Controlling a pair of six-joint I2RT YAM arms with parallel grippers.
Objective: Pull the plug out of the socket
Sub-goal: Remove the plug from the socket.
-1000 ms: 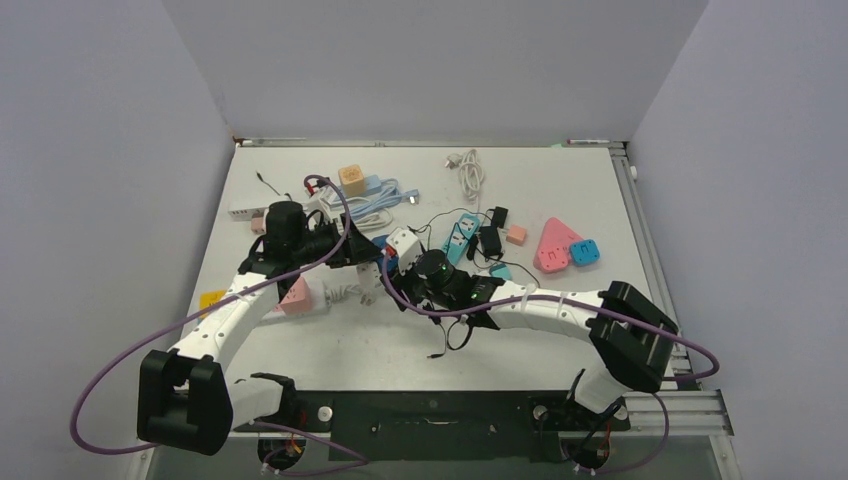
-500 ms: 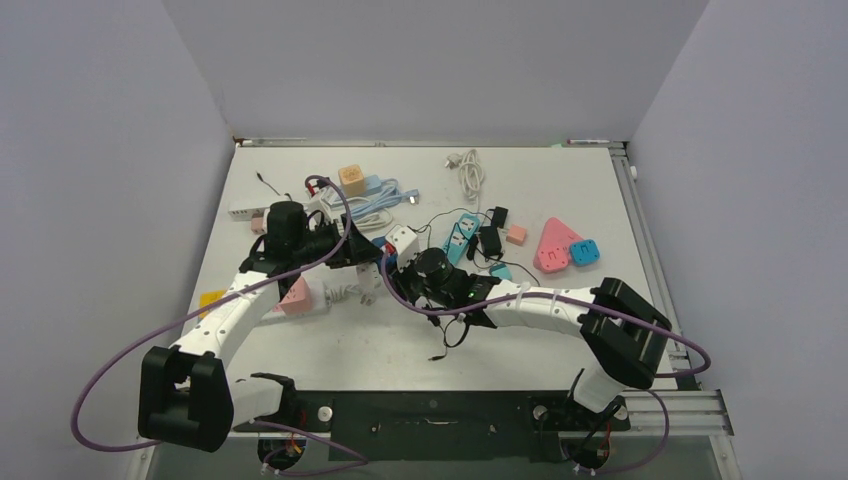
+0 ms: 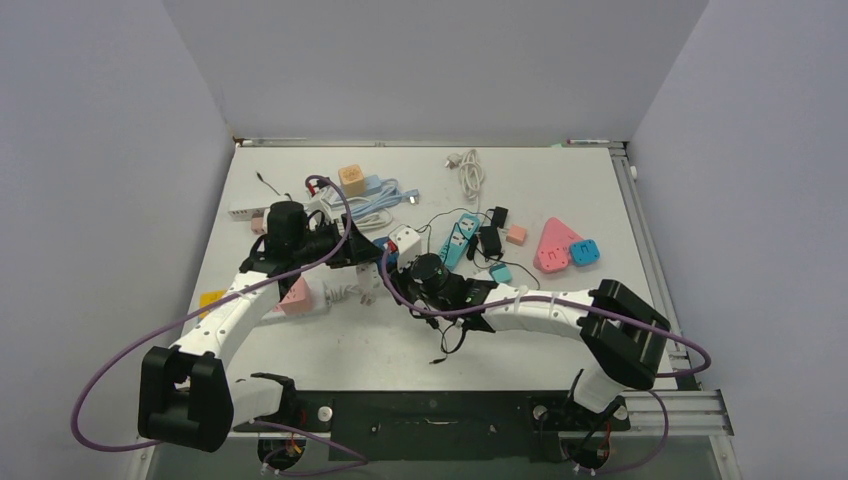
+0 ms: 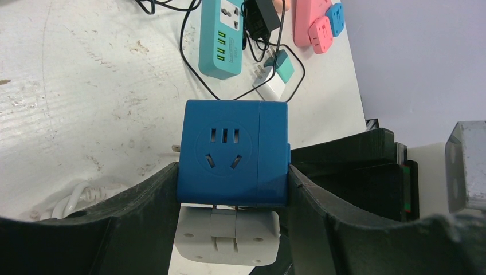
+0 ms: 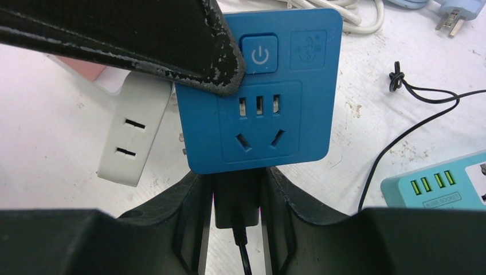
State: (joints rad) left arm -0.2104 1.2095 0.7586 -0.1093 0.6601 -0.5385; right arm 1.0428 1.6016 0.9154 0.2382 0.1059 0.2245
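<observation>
The likeliest failure was the black plug (image 5: 237,209) slipping out of the right claw (image 5: 235,192), because only its short body sat between the fingers. An off-axis pull could also twist the blue socket cube (image 4: 232,160) in the left claw (image 4: 232,175). The left claw pinched the cube over the bench (image 4: 86,86). The right claw was clamped on the plug, seated in the cube's near face.

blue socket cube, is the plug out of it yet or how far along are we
Done: the left gripper is clamped on the blue socket cube, and the right gripper is closed on the black plug.
In hand: the pull itself. The plug sits flush against the cube's edge, with no prongs showing.
Left: draw the plug clear of the cube.
</observation>
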